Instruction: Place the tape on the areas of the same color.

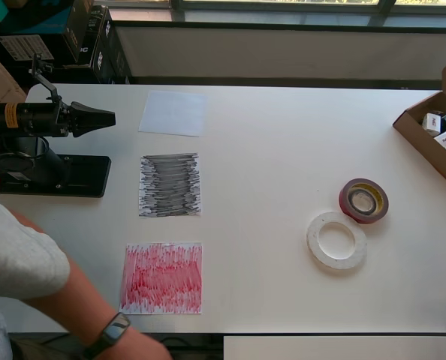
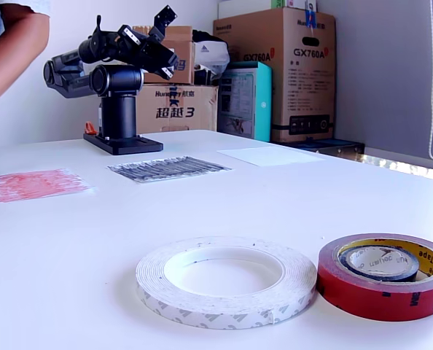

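We see the gripper [image 1: 106,118] folded back above the arm's base [image 1: 54,174] at the desk's [image 1: 283,150] overhead-left edge, holding nothing; we cannot tell how far, if at all, its jaws are parted. Along that side lie the white sheet [image 1: 173,113], black sheet [image 1: 170,184] and red sheet [image 1: 162,277]. Well apart, toward the overhead-right edge, the white ring [image 1: 336,241] sits just beside the red-brown roll [image 1: 363,201], the black roll [image 2: 382,262] nested inside it.

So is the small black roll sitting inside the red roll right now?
Yes, in the overhead view the black roll lies within the hole of the red roll, beside the white ring.
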Robot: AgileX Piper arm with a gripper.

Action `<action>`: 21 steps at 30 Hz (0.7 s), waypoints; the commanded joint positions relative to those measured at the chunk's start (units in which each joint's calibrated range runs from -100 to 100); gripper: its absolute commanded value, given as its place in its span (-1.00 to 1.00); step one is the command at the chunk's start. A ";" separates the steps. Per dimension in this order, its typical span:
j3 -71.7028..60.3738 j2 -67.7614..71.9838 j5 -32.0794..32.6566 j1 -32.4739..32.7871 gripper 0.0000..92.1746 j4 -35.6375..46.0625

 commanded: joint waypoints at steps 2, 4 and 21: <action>0.16 -0.27 -0.30 0.10 -1.00 0.02; 0.16 -0.27 -0.30 0.10 -1.00 0.02; -16.93 21.06 -0.05 -0.61 -1.00 6.90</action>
